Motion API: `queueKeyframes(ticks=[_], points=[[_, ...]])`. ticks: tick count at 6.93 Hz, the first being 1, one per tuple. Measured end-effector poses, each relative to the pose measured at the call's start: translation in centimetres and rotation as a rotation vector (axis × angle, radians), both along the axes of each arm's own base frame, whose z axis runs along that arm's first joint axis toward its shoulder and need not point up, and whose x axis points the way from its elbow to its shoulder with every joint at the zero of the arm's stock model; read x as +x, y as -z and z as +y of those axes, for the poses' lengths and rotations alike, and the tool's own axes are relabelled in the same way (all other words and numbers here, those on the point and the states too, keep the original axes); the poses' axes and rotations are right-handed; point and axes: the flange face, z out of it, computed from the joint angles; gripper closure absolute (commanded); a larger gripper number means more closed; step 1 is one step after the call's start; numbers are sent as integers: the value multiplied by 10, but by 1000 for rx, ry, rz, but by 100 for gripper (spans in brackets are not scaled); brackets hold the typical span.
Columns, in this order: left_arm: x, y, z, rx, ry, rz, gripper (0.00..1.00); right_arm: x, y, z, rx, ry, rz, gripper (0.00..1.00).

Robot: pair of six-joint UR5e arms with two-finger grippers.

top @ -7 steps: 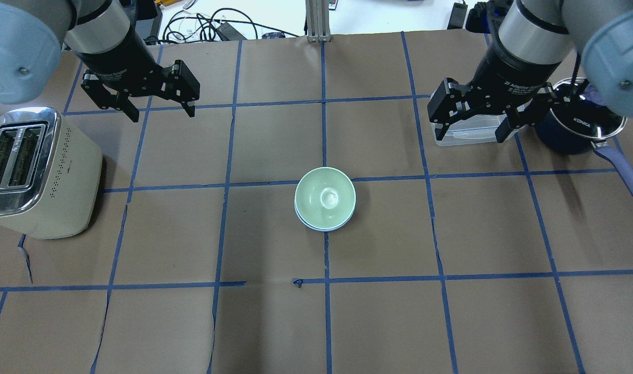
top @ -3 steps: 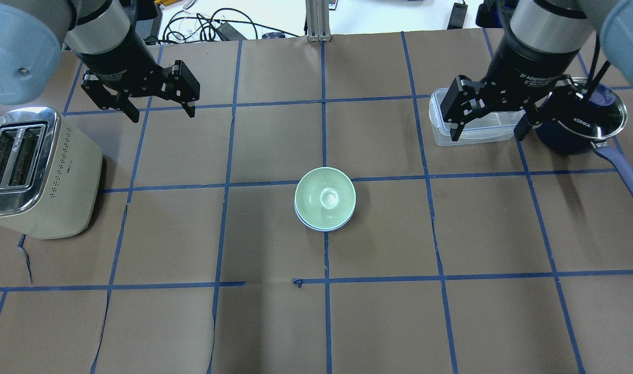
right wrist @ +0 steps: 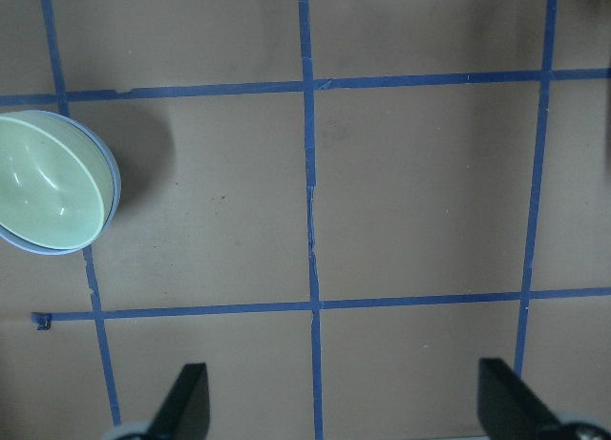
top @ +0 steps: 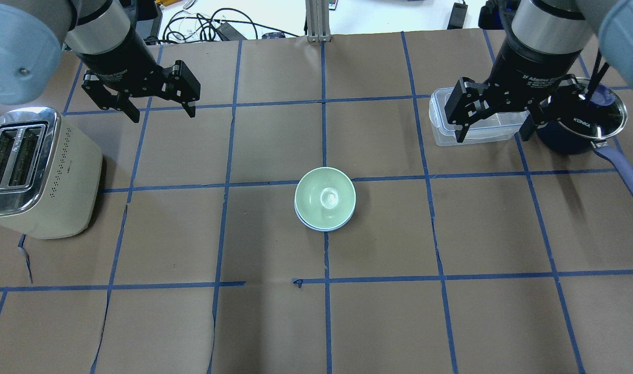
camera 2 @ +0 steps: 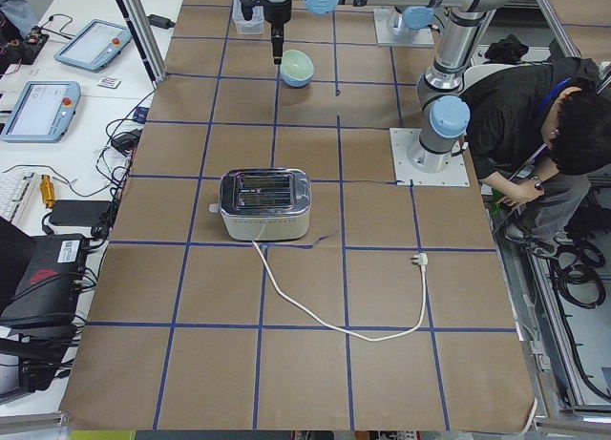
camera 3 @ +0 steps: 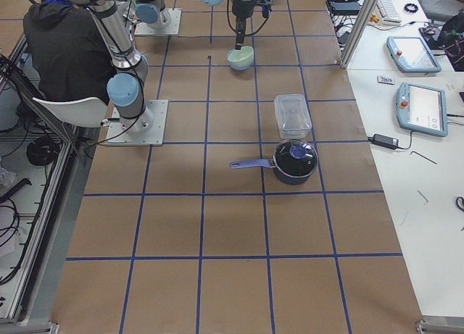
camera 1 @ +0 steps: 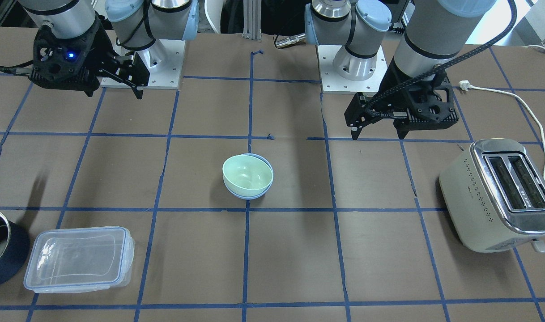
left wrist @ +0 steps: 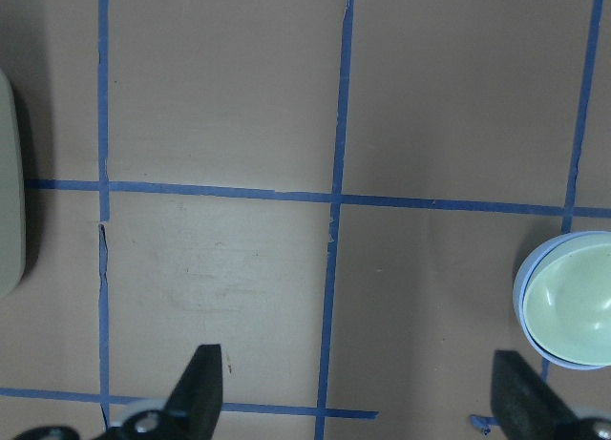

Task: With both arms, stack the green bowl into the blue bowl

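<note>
The green bowl (top: pixel 324 196) sits nested inside the blue bowl (top: pixel 316 226) at the table's middle; only the blue rim shows beneath it. Both show in the front view too: green bowl (camera 1: pixel 247 175), blue bowl (camera 1: pixel 251 196). My left gripper (top: pixel 163 111) is open and empty, raised at the far left, well apart from the bowls. My right gripper (top: pixel 492 136) is open and empty, raised at the right over bare table, short of a clear container. In the left wrist view the green bowl (left wrist: pixel 573 306) is at the right edge; in the right wrist view it (right wrist: pixel 48 178) is at the left edge.
A cream toaster (top: pixel 36 171) stands at the left edge, its cord (camera 1: pixel 514 96) trailing behind. A clear rectangular container (top: pixel 441 130) and a dark blue lidded pot (top: pixel 576 130) with a long handle sit at the far right, beyond my right gripper.
My right gripper has moved to the right, uncovering more of the clear container. The left arm and the stacked bowls have not moved.
</note>
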Motion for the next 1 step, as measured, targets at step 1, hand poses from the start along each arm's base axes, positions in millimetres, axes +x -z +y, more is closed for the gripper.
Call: queueKeyframes(ticks=[1], points=[[0, 0, 0, 0, 0, 1, 0, 0, 0, 0, -1, 1, -1, 0]])
